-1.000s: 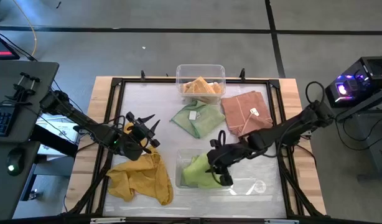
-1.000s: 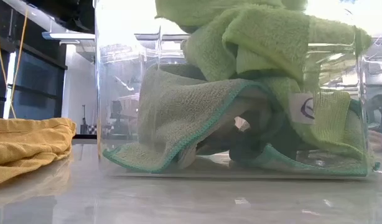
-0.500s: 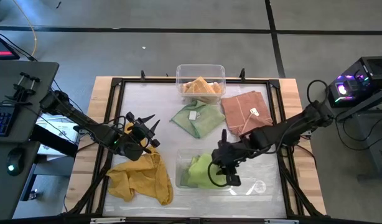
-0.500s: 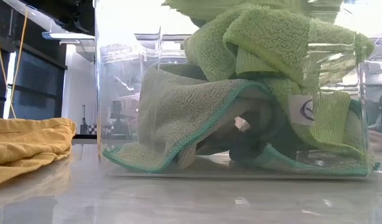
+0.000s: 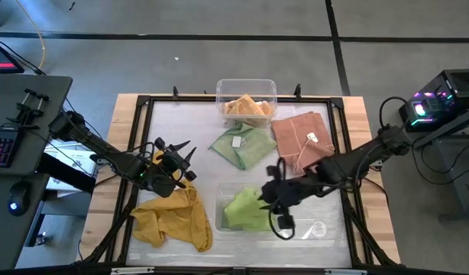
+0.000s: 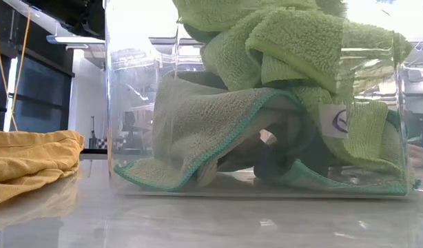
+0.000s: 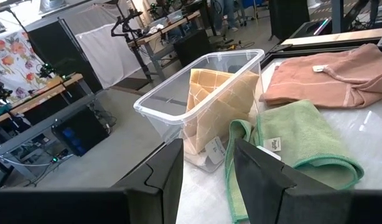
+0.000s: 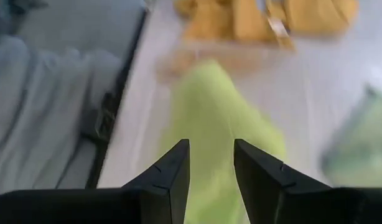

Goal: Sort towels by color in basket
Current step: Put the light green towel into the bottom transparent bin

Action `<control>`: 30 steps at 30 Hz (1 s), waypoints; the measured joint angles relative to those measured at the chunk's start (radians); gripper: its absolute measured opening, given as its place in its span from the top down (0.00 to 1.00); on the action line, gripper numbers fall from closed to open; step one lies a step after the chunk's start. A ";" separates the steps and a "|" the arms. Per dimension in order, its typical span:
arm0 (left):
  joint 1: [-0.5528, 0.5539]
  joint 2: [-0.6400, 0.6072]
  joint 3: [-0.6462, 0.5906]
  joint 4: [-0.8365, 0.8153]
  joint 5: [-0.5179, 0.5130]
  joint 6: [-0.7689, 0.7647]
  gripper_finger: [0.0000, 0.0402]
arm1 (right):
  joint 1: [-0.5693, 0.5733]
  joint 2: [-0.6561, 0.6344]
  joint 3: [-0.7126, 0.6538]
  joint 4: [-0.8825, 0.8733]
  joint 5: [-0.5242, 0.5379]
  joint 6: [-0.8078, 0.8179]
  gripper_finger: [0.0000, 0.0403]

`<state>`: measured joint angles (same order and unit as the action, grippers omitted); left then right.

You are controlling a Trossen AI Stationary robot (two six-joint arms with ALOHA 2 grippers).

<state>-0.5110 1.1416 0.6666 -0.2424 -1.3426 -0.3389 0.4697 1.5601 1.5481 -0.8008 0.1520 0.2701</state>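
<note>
Right gripper [image 5: 278, 205] jaws open, empty, above crumpled light green towels [image 5: 244, 212] in near clear plastic bin [image 5: 315, 229], left gripper [image 5: 177, 156] open, idle over mustard yellow towel [image 5: 172, 220], peach-salmon towel [image 5: 299, 136] flat beyond.

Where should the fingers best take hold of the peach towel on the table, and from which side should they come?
Probably the near corner of the peach towel, the one closest to the right gripper, coming from straight above. The towel lies flat and spread beside the clear bin, so a corner gives loose cloth to pinch, away from the green towel.
</note>
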 joint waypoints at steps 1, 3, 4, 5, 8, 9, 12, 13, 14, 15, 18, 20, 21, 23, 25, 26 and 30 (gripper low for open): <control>0.000 0.000 0.000 0.000 0.000 0.000 0.68 | -0.011 0.006 -0.019 0.065 -0.022 -0.038 0.71; 0.000 0.000 0.000 0.000 0.000 -0.001 0.68 | -0.030 0.027 -0.059 0.182 -0.042 -0.106 0.71; 0.000 0.000 0.000 0.000 0.000 -0.001 0.68 | -0.042 0.041 -0.075 0.216 -0.044 -0.130 0.71; 0.000 0.000 0.000 0.000 0.000 -0.001 0.68 | -0.054 0.058 -0.087 0.238 -0.044 -0.138 0.71; 0.000 0.000 0.000 0.000 0.000 -0.001 0.68 | -0.088 0.118 -0.107 0.227 -0.066 -0.140 0.71; 0.000 0.000 0.000 0.000 0.001 -0.001 0.68 | -0.097 0.137 -0.111 0.206 -0.083 -0.143 0.71; 0.000 0.000 0.000 0.000 0.001 0.000 0.68 | -0.117 0.197 -0.126 0.147 -0.148 -0.177 0.71; 0.000 0.000 0.000 0.000 0.001 0.000 0.68 | -0.121 0.216 -0.130 0.140 -0.173 -0.194 0.71; 0.000 0.000 0.000 0.000 0.001 0.000 0.68 | -0.123 0.233 -0.135 0.142 -0.201 -0.204 0.71; 0.000 0.000 0.000 0.000 0.001 0.000 0.68 | -0.126 0.248 -0.139 0.149 -0.236 -0.216 0.71; 0.000 0.000 0.000 0.000 0.001 0.000 0.68 | -0.146 0.271 -0.138 0.184 -0.333 -0.244 0.71; 0.000 0.000 0.000 0.000 0.001 0.000 0.68 | -0.157 0.275 -0.137 0.207 -0.363 -0.267 0.71; 0.000 0.000 0.000 0.000 0.001 0.000 0.68 | -0.162 0.277 -0.137 0.208 -0.356 -0.280 0.71; 0.000 0.000 0.000 -0.001 0.002 0.000 0.68 | -0.167 0.267 -0.139 0.205 -0.354 -0.293 0.71; 0.000 0.000 0.000 -0.001 0.002 0.000 0.68 | -0.166 0.250 -0.138 0.181 -0.322 -0.293 0.71; 0.000 0.000 0.000 -0.002 0.002 0.000 0.68 | -0.163 0.240 -0.133 0.162 -0.308 -0.292 0.71; 0.000 0.000 0.001 -0.005 0.001 0.000 0.68 | -0.141 0.171 -0.109 0.161 -0.249 -0.286 0.71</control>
<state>-0.5110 1.1416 0.6674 -0.2474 -1.3414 -0.3393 0.3287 1.7314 1.4387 -0.6403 -0.0966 -0.0163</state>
